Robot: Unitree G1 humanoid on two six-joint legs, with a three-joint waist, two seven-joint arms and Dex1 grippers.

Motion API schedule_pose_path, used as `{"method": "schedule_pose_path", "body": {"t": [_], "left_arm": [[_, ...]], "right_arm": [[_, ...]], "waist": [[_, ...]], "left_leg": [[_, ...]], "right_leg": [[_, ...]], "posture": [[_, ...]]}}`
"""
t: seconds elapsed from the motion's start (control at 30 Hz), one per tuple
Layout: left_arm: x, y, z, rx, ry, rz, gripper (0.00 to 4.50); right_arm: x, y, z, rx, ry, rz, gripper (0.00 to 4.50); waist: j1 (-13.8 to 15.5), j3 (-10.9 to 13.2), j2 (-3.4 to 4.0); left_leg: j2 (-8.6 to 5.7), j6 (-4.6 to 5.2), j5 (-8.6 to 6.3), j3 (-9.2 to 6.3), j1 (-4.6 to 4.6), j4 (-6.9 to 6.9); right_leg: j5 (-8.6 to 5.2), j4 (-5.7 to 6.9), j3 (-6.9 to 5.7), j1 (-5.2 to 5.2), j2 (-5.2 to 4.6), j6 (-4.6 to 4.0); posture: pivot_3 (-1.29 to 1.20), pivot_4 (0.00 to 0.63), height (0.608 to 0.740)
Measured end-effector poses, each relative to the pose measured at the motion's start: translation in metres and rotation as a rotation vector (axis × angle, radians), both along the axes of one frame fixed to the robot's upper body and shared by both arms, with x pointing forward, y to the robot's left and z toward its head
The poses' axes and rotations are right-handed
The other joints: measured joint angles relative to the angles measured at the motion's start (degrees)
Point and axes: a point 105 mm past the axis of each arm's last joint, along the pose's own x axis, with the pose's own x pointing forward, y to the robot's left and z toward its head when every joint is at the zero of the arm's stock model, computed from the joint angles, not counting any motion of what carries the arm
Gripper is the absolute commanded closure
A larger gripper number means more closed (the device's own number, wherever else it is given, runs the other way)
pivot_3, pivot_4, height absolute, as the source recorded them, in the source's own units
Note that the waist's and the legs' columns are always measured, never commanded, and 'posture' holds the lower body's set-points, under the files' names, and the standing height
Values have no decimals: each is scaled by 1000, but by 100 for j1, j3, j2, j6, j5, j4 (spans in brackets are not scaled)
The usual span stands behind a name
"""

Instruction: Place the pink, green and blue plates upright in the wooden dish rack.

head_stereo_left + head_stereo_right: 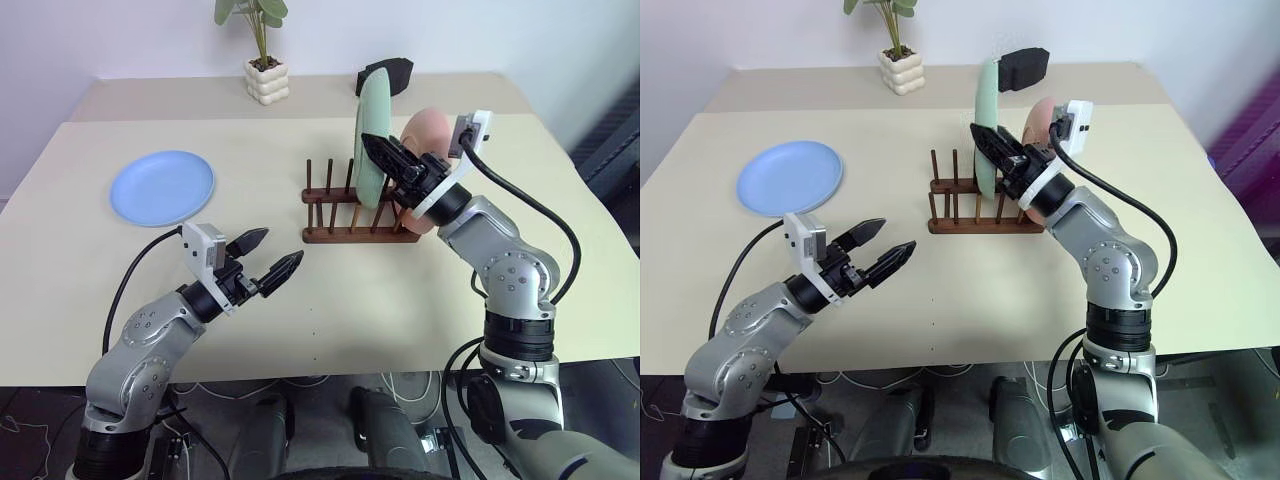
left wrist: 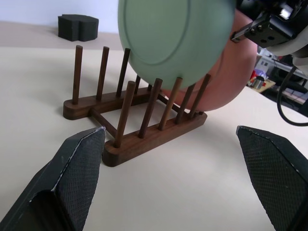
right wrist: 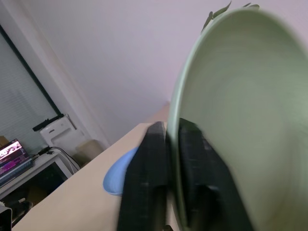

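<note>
I count three plates. The green plate (image 1: 374, 135) is upright over the wooden dish rack (image 1: 352, 208), its lower edge not yet seated between the pegs towards the rack's right end. The pink plate (image 1: 424, 132) stands just behind it, in the next slot to the right, partly hidden by my right arm. The blue plate (image 1: 162, 187) lies flat on the table (image 1: 330, 310), well to the left of the rack and apart from it.

There is one rack: two dark base rails joined by a crosspiece, each with a row of thin upright pegs. In the left wrist view I count five pegs along the near rail (image 2: 155, 136); the far row is partly covered by the plates, so I cannot give its count. The slots on the rack's left side stand free.

My right gripper (image 1: 378, 152) sits at the green plate's rim above the rack. In the right wrist view its two black fingers (image 3: 148, 178) straddle that rim with a narrow gap, one on each face; whether they press on the plate I cannot tell.

My left gripper (image 1: 268, 256) hovers over the table in front of and to the left of the rack, pointing towards it, fingers spread wide with nothing between them.

Behind the rack, on the far table, I see one black block (image 1: 385, 73) and one small potted plant (image 1: 263, 48) in a white pot.
</note>
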Motion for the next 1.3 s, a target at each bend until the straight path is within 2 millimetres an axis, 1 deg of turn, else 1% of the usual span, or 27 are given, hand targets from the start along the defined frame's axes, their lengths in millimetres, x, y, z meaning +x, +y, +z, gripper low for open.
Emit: {"method": "schedule_pose_path", "body": {"t": [0.17,0.67,0.9,1.13,1.2,1.3], "left_arm": [[0,0,0,2,-2,1,0],[1,0,1,3,-6,3,0],[1,-1,1,4,-8,2,0],[6,-1,5,-7,-19,14,0],[8,1,5,-9,-19,26,0],[8,2,6,-7,-21,32,0]], "right_arm": [[1,0,-1,0,7,-8,41],[3,-5,2,4,-3,-42,41],[4,-8,15,4,-43,-65,41],[2,-14,46,45,-150,-109,41],[2,-13,49,39,-162,-115,41],[2,-10,48,19,-166,-114,41]], "waist": [[0,0,0],[0,0,0],[0,0,1],[1,0,1],[1,0,1],[0,1,1]], "left_leg": [[0,0,0,0,0,0],[1,0,0,0,-2,0],[1,0,0,-1,-11,0],[-1,0,0,-2,-19,2],[-1,0,0,-3,-19,2],[-1,1,0,-2,-21,2]], "right_leg": [[0,0,0,0,0,0],[0,-1,-1,-1,0,0],[0,-2,-1,-9,0,0],[0,-3,-3,-14,0,1],[0,-3,-4,-14,1,1],[0,-3,-4,-16,0,1]], "posture": [[0,150,736],[0,150,736],[0,150,736],[0,150,736],[0,150,736],[0,150,736]]}}
